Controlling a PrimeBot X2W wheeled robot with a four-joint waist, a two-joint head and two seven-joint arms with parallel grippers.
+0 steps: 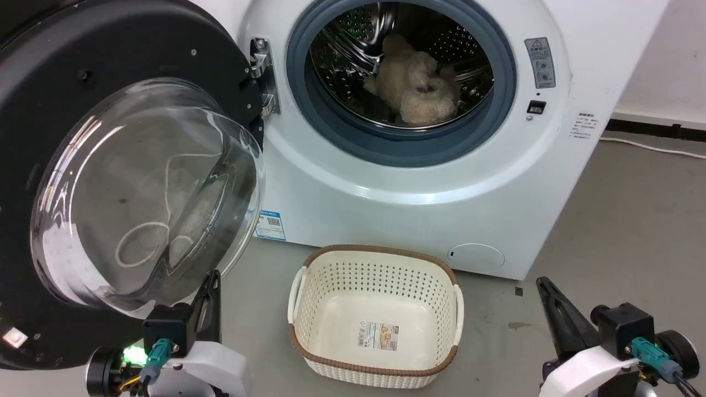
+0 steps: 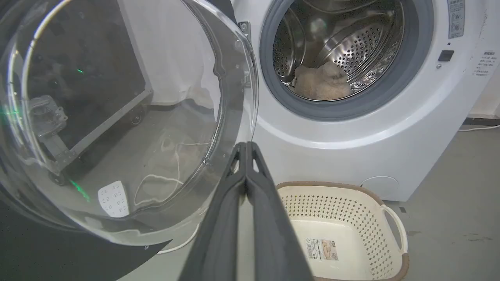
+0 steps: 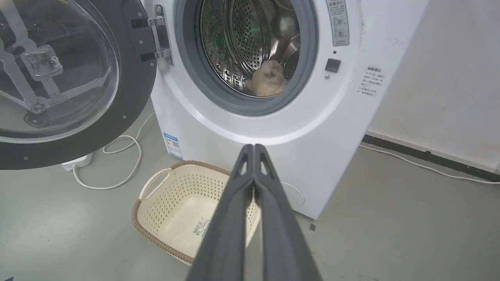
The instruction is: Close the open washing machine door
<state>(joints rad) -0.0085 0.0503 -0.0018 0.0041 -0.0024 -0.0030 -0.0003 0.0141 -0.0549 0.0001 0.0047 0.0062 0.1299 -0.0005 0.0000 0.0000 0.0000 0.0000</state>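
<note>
The washing machine door [image 1: 49, 94] stands wide open at the left, its glossy black rim around a bulging clear glass bowl [image 1: 149, 193], hung on a metal hinge [image 1: 263, 74]. In the left wrist view the door [image 2: 117, 117] sits close ahead and to the left. From the right wrist the door [image 3: 133, 86] shows at the upper left. My left gripper [image 1: 212, 275] is shut and empty, its tips just below the glass bowl's lower edge. My right gripper [image 1: 543, 284] is shut and empty, low at the right over the floor, well away from the door.
The white washing machine [image 1: 419, 182] has its drum open with a beige fluffy item [image 1: 416, 85] inside. A cream perforated basket [image 1: 309, 336] stands empty on the grey floor before it. A white cable [image 3: 125, 164] lies on the floor under the door.
</note>
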